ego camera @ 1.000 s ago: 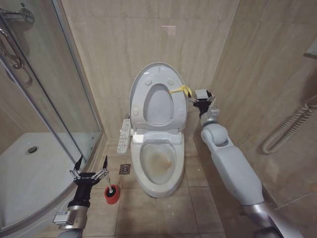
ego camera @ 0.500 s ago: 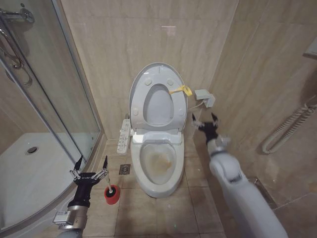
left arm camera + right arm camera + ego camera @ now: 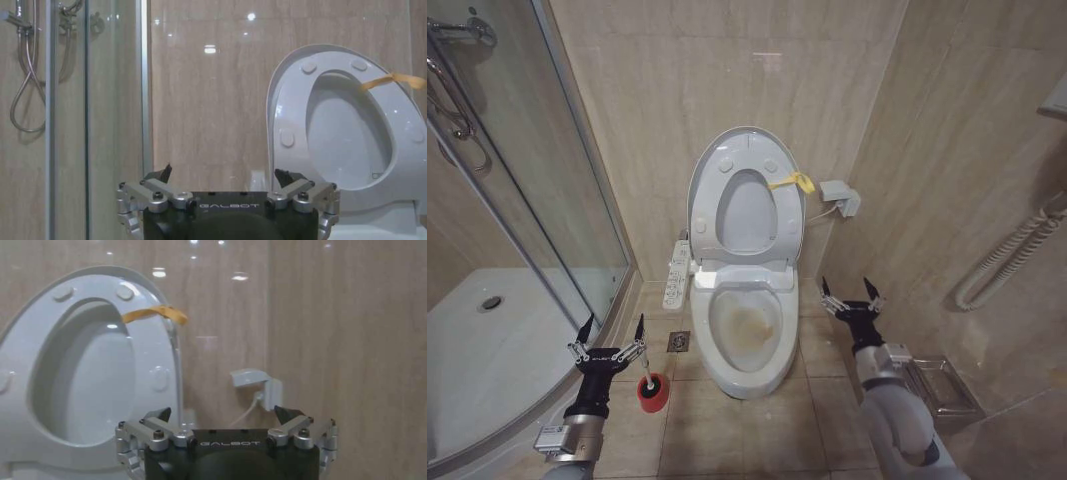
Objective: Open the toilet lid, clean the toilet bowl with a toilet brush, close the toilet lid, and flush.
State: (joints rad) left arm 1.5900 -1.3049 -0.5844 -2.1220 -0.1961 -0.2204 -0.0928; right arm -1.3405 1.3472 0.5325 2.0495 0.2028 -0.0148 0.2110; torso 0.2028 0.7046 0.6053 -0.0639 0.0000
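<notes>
Beige tiles cover the floor and walls around the toilet bowl (image 3: 745,325). The toilet lid (image 3: 745,200) stands up against the wall, long way up. Left of the bowl, the toilet brush (image 3: 651,388) stands in its cup, its bristles hidden. The left gripper (image 3: 609,333) hangs beside the brush, fingers apart. Right of the bowl, the right gripper (image 3: 848,294) points forward, fingers apart.

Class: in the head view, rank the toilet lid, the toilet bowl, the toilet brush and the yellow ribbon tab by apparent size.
1. toilet lid
2. toilet bowl, somewhat smaller
3. toilet brush
4. yellow ribbon tab, close to the brush; unsure
</notes>
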